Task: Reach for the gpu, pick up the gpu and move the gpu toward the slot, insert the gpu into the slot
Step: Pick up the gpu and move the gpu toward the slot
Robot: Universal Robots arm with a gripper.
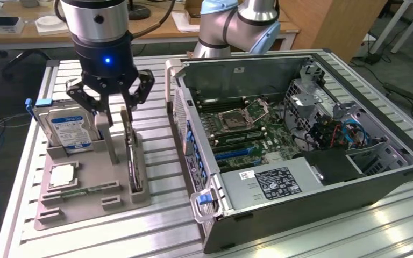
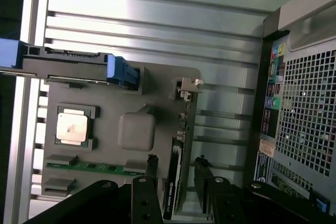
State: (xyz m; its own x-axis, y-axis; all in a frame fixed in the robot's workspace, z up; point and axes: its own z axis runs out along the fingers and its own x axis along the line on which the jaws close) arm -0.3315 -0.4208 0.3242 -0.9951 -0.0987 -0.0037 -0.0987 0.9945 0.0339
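Gpu [image 2: 173, 182], one card, stands on edge between the open end effector's [image 2: 176, 161] two fingers [image 2: 151, 184].

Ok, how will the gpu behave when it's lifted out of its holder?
The gpu is a thin card standing on edge in the grey holder, so it probably lifts as one stiff, fairly light piece. Narrow-based, it may tip if let go unsupported. Being an exposed circuit card, it is likely fragile under a hard squeeze.

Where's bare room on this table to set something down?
Bare table runs along the near edge before the parts tray, and at the near corner by the computer case, exterior view's right. Crowded: the tray under the claw, and the narrow strip between tray and case.
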